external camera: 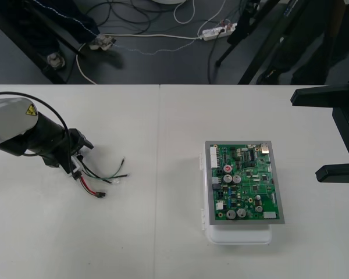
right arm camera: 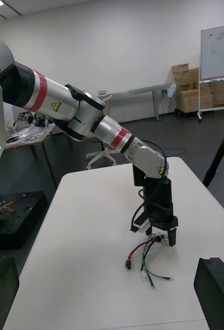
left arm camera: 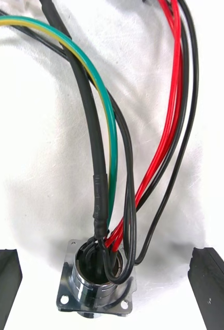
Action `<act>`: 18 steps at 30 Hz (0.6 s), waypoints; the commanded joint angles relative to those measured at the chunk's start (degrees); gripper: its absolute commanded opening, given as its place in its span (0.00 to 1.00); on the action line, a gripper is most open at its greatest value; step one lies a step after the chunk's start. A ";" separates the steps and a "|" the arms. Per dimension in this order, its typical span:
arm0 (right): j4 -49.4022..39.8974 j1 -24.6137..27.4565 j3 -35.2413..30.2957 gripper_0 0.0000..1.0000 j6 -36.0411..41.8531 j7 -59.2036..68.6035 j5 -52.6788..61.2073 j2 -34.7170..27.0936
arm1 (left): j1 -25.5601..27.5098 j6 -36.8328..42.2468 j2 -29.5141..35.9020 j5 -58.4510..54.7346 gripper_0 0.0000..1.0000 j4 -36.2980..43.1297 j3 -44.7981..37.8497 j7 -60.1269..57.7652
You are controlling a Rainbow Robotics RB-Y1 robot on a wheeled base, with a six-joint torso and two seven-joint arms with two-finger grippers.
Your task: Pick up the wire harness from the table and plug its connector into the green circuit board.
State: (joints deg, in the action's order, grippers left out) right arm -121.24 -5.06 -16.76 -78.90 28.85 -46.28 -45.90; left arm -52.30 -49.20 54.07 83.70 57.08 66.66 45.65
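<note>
You see the black two-finger left gripper (right arm camera: 158, 237) pointing down onto the thin red, black and green wire harness (right arm camera: 144, 254) on the white table (right arm camera: 86, 227).

A plain light table (external camera: 163, 244) fills most of the front view, and a thin seam (external camera: 158, 174) runs across it from the far edge to the near one. Beyond the far edge lies a strip of dark floor (external camera: 163, 64). A white power strip (external camera: 217, 32) rests there, with a white cable (external camera: 157, 36) trailing leftward and dark cables (external camera: 125, 14) looping nearby. Black slanted stand legs (external camera: 232, 45) cross the floor at the right.
</note>
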 commanded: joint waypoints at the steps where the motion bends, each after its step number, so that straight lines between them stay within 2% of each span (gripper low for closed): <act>1: -0.05 -1.27 -1.52 1.00 0.50 2.61 -0.30 0.46 | 0.36 3.41 -0.63 -0.91 0.95 0.31 1.02 4.89; 10: -0.05 -1.27 -1.52 1.00 0.50 2.61 -0.30 0.46 | 0.36 3.85 -1.16 -0.11 0.94 0.04 1.02 4.80; 12: -0.05 -1.27 -1.52 1.00 0.50 2.61 -0.30 0.46 | 0.36 3.94 -1.25 0.15 0.91 -0.04 1.11 4.89; 13: -0.05 -1.27 -1.52 1.00 0.50 2.61 -0.30 0.46 | 0.36 3.94 -1.51 0.24 0.83 -0.13 1.02 4.89; 14: -0.05 -1.27 -1.52 1.00 0.50 2.61 -0.30 0.46 | 0.36 3.94 -1.51 0.33 0.71 -0.22 1.11 4.89; 15: -0.05 -1.27 -1.52 1.00 0.50 2.61 -0.30 0.46 | 0.36 3.94 -1.60 0.59 0.30 -0.22 1.11 4.98; 16: -0.05 -1.27 -1.52 1.00 0.50 2.61 -0.30 0.46 | 0.36 3.94 -1.78 0.85 0.02 -0.22 1.11 4.98; 18: -0.05 -1.27 -1.52 1.00 0.50 2.61 -0.30 0.46 | 0.36 3.94 -1.86 1.29 0.00 -0.31 1.28 4.98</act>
State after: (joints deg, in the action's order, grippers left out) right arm -121.23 -5.06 -16.76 -78.90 28.85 -46.29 -45.90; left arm -52.27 -47.19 53.34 84.04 57.08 66.85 45.65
